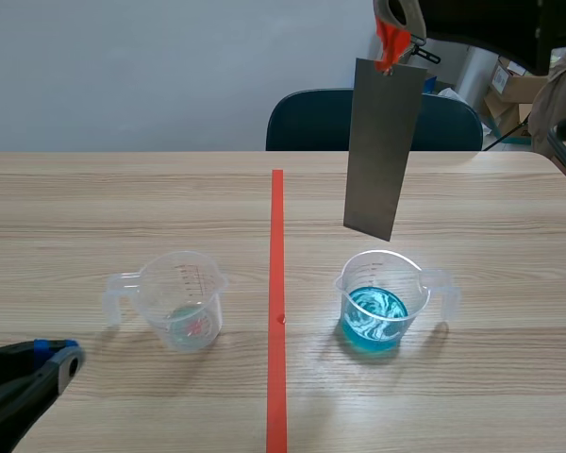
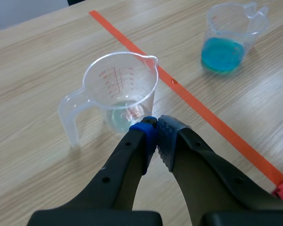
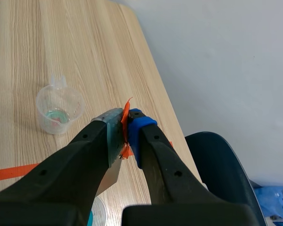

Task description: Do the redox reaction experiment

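A grey metal strip [image 1: 382, 151] with an orange tag [image 1: 391, 42] at its top hangs upright from my raised right gripper [image 1: 393, 38], which is shut on the tag end. The strip's lower end is above a clear measuring cup of blue liquid [image 1: 377, 302], apart from it. In the right wrist view the right gripper [image 3: 127, 125] pinches the orange tag [image 3: 126, 113], and the strip [image 3: 111, 175] drops away below. A second clear cup [image 1: 181, 300] holds a little pale liquid left of the tape line. My left gripper [image 2: 156, 123] is shut on nothing, just short of that cup [image 2: 120, 89].
An orange tape line [image 1: 277, 302] runs down the middle of the wooden table [image 1: 94, 198] between the two cups. A dark chair [image 1: 311, 118] stands behind the far edge. Cardboard boxes [image 1: 514, 80] sit at the back right.
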